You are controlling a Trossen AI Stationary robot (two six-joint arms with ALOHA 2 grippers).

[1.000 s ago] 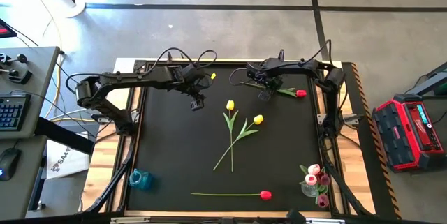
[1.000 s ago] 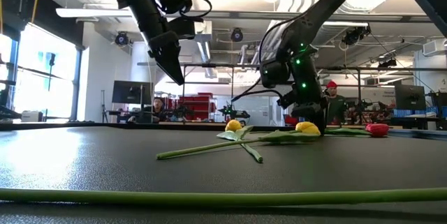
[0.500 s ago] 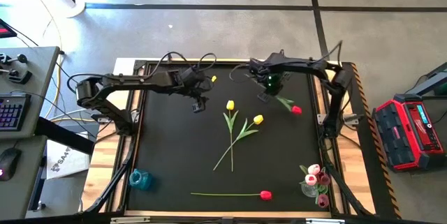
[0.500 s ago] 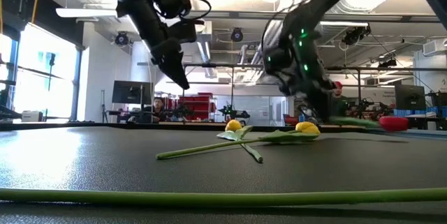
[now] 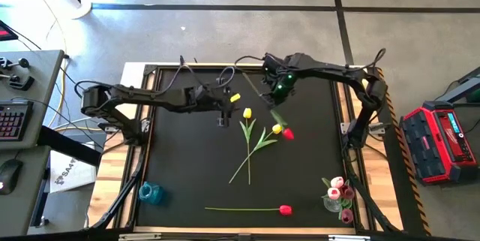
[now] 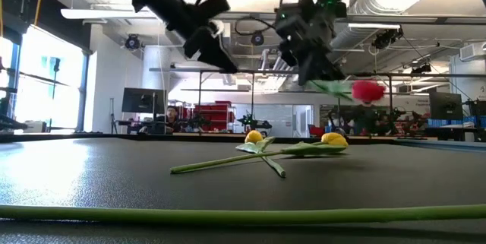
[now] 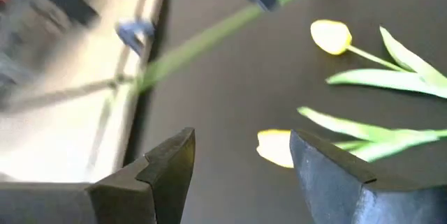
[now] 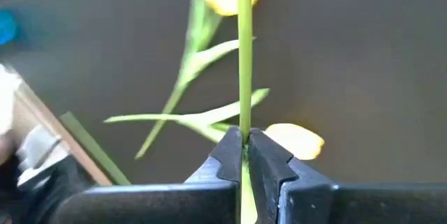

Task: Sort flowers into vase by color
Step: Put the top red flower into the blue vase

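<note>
A red tulip hangs in the air above the black table, its stem pinched in the right gripper, whose fingers are clenched tight on the green stalk; the low view shows the bud well clear of the table top. On the high view's clock face this flower sits just toward one o'clock from the table's middle, right beside two yellow tulips that lie crossed on the table near its centre. A second red tulip lies flat toward six o'clock, near the front edge. At about four o'clock, in the corner, a clear vase holds several pink tulips; a small blue vase stands in the opposite corner at about eight o'clock. The left gripper hovers toward eleven o'clock of the centre, just beside the yellow tulips, its fingers spread apart and grasping nothing.
</note>
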